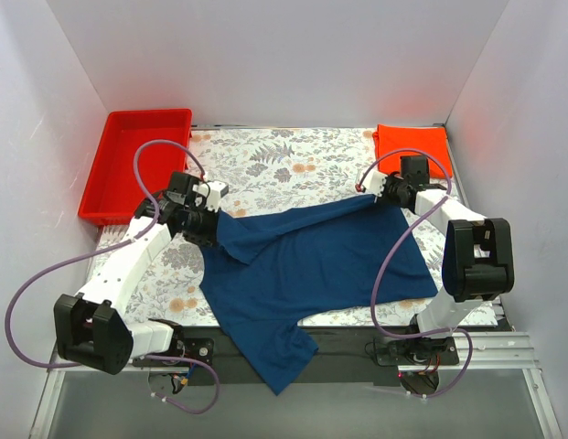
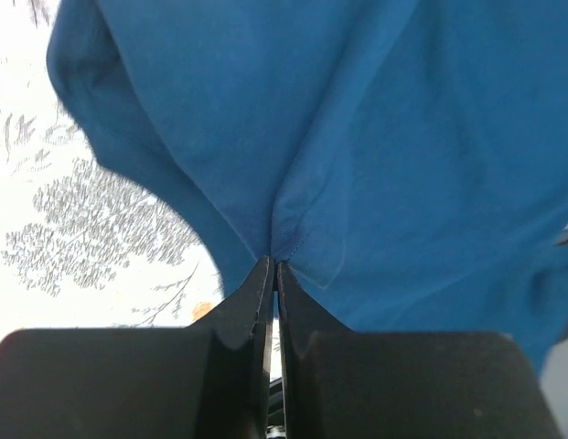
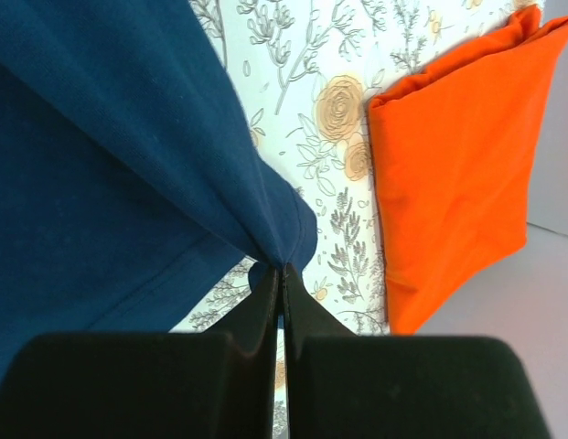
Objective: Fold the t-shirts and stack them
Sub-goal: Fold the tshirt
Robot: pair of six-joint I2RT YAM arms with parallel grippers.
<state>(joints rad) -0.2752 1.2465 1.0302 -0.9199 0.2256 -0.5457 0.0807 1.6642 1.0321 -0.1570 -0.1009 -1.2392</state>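
The navy blue t-shirt [image 1: 302, 274] lies spread and unfolded across the flowered table cover, one part hanging over the near edge; no print shows. My left gripper [image 1: 213, 222] is shut on its left edge, and the pinched cloth [image 2: 293, 219] rises from the closed fingers in the left wrist view. My right gripper [image 1: 375, 194] is shut on its far right corner [image 3: 265, 219]. The cloth is stretched between the two grippers. The orange-red t-shirt [image 1: 413, 148] lies folded at the far right corner; it also shows in the right wrist view [image 3: 457, 174], apart from the gripper.
A rigid red plastic tray [image 1: 137, 160] stands at the far left, on the flowered table cover [image 1: 284, 165]. White walls close in the left, back and right sides. Purple cables loop from both arms.
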